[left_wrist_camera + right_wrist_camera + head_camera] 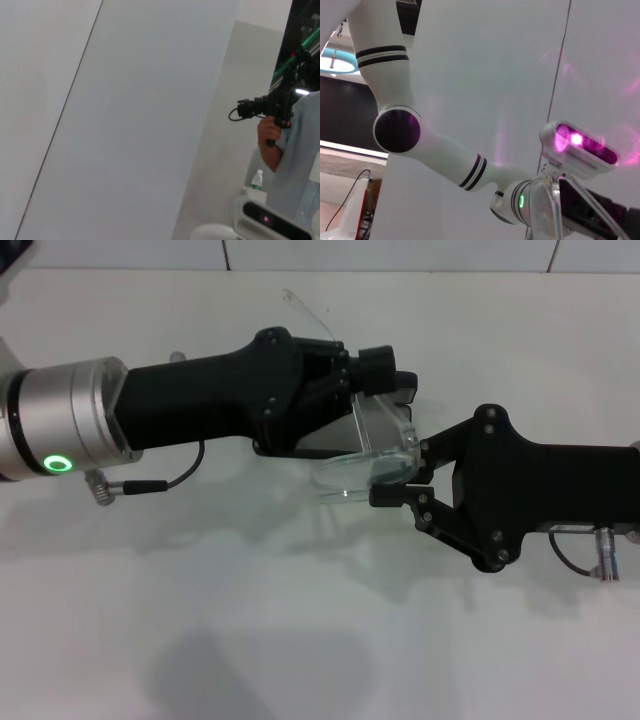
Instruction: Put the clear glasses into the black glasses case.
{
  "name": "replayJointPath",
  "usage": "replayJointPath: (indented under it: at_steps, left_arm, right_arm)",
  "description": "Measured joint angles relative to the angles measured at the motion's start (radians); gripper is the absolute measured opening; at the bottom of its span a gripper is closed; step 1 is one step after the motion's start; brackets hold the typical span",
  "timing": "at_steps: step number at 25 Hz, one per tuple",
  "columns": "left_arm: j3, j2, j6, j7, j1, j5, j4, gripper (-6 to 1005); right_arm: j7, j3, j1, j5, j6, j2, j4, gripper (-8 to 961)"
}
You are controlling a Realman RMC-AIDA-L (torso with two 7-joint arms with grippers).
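1. One pair of clear glasses [375, 455] hangs between the two claws, above the white surface [300, 640]; one thin temple sticks up past the left arm near the far edge; the lenses sit in front of the right claw.
2. You should judge the glasses light, stiff but brittle at the hinges, and slick; the plastic is nearly invisible against white, so take the frame front or bridge, not the thin arms; a hard squeeze could crack or twist them.
3. Behind and under the glasses lies the black glasses case [385, 410], mostly hidden by the left claw; a pale lining shows, so it looks open; you have the glasses high over it, not yet inside.
4. The left claw [372, 375] reaches in level from the left, over the case; its fingers seem pinched on the frame's far side, though you cannot see the contact clearly.
5. The right claw [405, 475] comes in from the right, fingers pressed on the near lens rim; the right wrist view shows the clear frame [547, 210] close up.
6. The left wrist view shows only wall and a bystander; nothing useful to you there.
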Motion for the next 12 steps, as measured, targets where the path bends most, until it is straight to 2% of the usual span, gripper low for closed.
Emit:
replayJointPath:
  at_steps: [12]
  left_arm:
    - [0.000, 0.001, 0.005, -0.050, 0.000, 0.039, 0.003, 46]
  right_arm:
    - [-0.002, 0.001, 0.005, 0.013, -0.001, -0.001, -0.001, 56]
